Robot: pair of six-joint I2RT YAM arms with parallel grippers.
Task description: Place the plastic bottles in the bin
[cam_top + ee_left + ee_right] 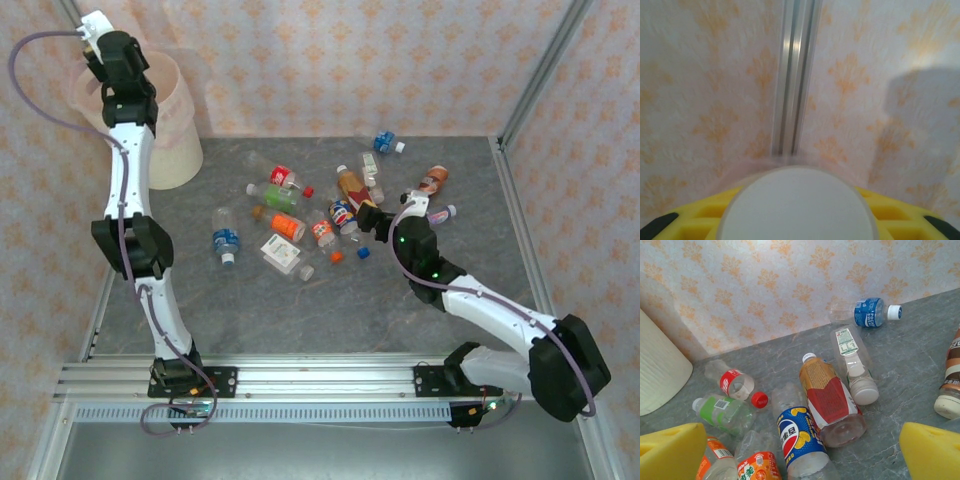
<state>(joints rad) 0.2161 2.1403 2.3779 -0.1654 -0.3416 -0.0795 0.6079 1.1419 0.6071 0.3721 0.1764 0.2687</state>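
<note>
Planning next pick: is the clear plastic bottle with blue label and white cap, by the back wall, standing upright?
No, that blue-labelled bottle lies on its side on the grey table.

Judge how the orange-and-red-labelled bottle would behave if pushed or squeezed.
The orange-and-red-labelled bottle looks empty, so probably light. It lies on its round side on the smooth table, so a push would likely roll it. Its thin clear wall may dent when squeezed.

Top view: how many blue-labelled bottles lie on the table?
3 bottles: one by the back wall, one left of the pile, one mid-pile near the right pincer. Others may be hidden.
</note>
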